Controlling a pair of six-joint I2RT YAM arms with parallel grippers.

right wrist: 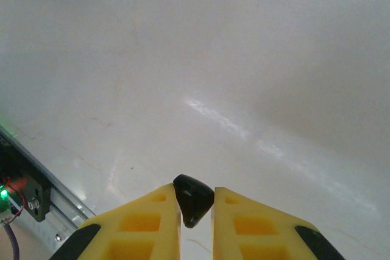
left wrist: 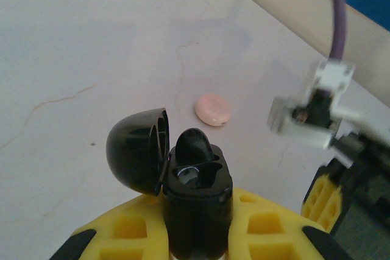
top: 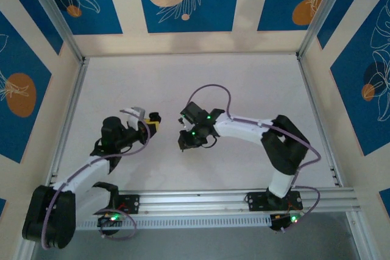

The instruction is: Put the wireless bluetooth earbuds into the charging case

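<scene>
The left gripper is shut to a narrow gap on the case, its yellow fingers pressing the body from both sides. The case is held in the air, left of the table's middle. Its lid is swung open toward the table's far side. One earbud stands in the case, with a bare socket beside it. A pink disc lies on the table beyond the case, apart from it. The right gripper, just right of the left one and not touching it, is nearly closed and pinches a second earbud at its fingertips, over bare table.
</scene>
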